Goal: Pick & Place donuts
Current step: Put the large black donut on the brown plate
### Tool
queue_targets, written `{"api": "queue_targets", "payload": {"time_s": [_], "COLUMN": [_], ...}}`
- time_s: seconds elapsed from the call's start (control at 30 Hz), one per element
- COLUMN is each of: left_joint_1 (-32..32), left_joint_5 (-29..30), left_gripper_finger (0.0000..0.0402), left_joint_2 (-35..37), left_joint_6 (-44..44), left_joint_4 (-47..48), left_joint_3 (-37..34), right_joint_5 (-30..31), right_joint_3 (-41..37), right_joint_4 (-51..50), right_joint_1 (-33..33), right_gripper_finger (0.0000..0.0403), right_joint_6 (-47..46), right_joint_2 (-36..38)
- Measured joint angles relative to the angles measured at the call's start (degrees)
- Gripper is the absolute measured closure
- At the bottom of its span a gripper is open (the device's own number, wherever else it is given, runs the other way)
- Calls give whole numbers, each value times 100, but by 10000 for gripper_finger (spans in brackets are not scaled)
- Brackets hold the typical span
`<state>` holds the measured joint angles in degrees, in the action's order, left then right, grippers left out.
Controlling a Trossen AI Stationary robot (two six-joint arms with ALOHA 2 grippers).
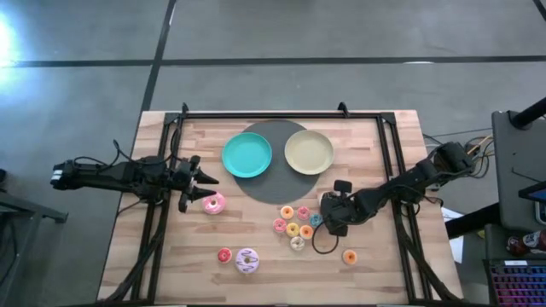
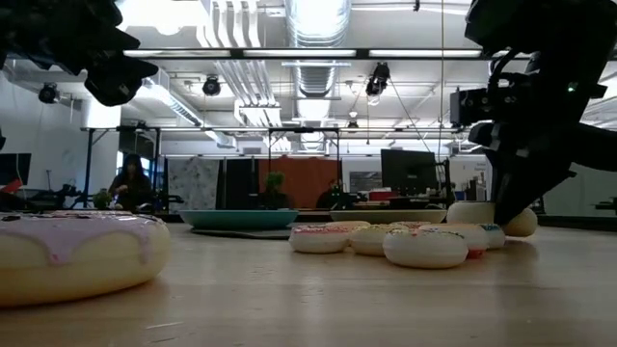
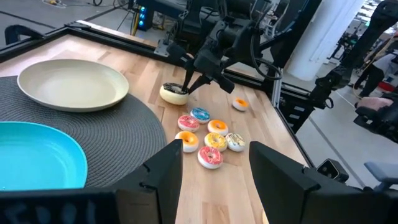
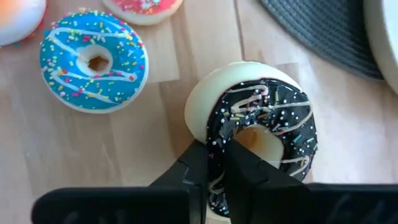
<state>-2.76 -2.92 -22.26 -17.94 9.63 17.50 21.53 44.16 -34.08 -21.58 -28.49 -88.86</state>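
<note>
One chocolate donut [image 4: 261,134] is what the right gripper [image 4: 214,168] is pinching right now. In the right wrist view its two dark fingers are squeezed onto the near side of the ring, one on the frosting and one against the hole, with the donut tilted up on its pale edge. It sits on the wood just off the edge of the dark round mat [image 1: 277,162], close to the beige plate [image 1: 309,152].

The blue donut [image 4: 93,59] lies flat just beside it, not touching. The rest of the small donuts [image 1: 294,226] are bunched together nearby, one orange donut [image 1: 349,257] lies apart, and a lilac-white donut [image 1: 247,260] with a red donut [image 1: 224,255] sits toward the table's front.

The left gripper [image 1: 203,189] hovers over its side with the fingers partly open, the pink donut [image 1: 214,203] right next to its tips. The teal plate [image 1: 246,155] sits on the mat too.

No readable writing or brands anywhere.
</note>
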Motion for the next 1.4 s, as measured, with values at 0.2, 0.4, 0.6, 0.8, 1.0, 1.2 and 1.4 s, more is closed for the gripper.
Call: {"api": "queue_targets", "payload": {"time_s": [0.2,0.4,0.6,0.8,1.0,1.2,1.4], "left_joint_1": [-2,-2,-2,-2,-2,-2,-2], "left_joint_5": [0,2,2,2,2,3,8], "left_gripper_finger": [242,242,242,242,242,242,242], "left_joint_2": [0,0,0,0,0,0,0], "left_joint_6": [-1,10,12,12,14,14,14], "left_joint_4": [5,7,7,7,-10,-13,-17], "left_joint_3": [0,0,0,-2,-2,-2,-2], "right_joint_5": [281,712,864,817,115,-464,-664], "right_joint_3": [2,7,9,165,497,863,1249], "right_joint_4": [-2,48,416,794,1195,1367,1356], "right_joint_1": [0,174,793,1740,2775,3577,4076], "right_gripper_finger": [383,383,383,383,380,379,379], "right_joint_6": [49,461,1384,2467,3341,3822,4096], "right_joint_2": [315,884,1285,1313,891,234,-522]}}
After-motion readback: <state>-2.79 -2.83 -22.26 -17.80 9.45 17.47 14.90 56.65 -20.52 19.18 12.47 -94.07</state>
